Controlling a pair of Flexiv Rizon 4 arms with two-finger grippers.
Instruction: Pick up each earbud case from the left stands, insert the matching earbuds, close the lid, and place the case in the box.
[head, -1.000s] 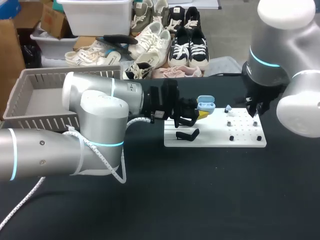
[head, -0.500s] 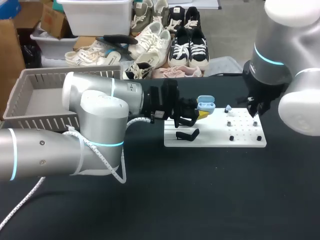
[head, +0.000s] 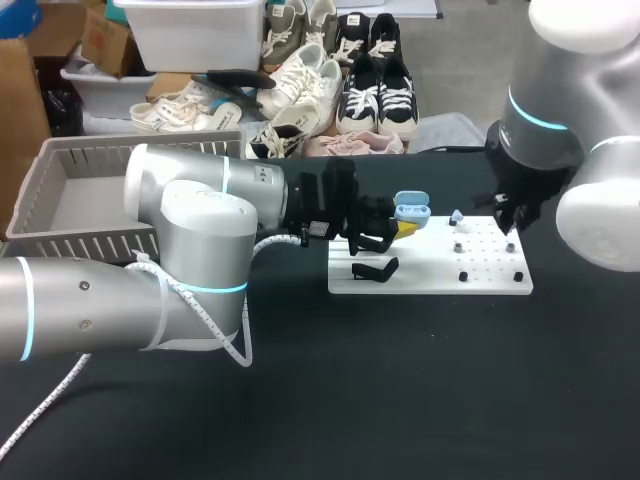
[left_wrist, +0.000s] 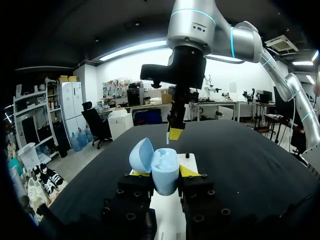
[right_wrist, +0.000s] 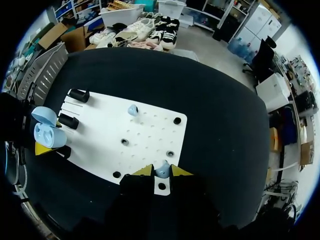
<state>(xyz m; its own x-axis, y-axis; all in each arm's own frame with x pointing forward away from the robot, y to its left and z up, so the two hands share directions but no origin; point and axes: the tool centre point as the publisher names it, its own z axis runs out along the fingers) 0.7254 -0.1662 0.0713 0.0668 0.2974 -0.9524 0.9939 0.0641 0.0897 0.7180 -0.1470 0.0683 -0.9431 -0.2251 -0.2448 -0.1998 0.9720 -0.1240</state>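
Observation:
My left gripper (head: 404, 227) is shut on a light blue earbud case (head: 410, 213) and holds it upright above the left part of the white board (head: 430, 275). In the left wrist view the case (left_wrist: 165, 172) sits between the yellow tips with its lid (left_wrist: 141, 155) swung open. My right gripper (head: 510, 226) hangs over the board's right part, shut on a small light blue earbud (right_wrist: 162, 171). A second light blue earbud (right_wrist: 132, 110) stands on a peg near the board's far edge. From the left wrist, the right gripper (left_wrist: 175, 132) hangs just beyond the case.
Black stands (right_wrist: 78, 94) lie on the board's left part, one (head: 375, 270) just under the left gripper. Small black pegs (head: 463, 275) dot the right part. A grey slatted basket (head: 90, 190) sits at the table's far left. Black tabletop lies open in front.
The right arm's upper part has shifted slightly to the right; its gripper stays over the board's right part. The left arm and the case have not moved.

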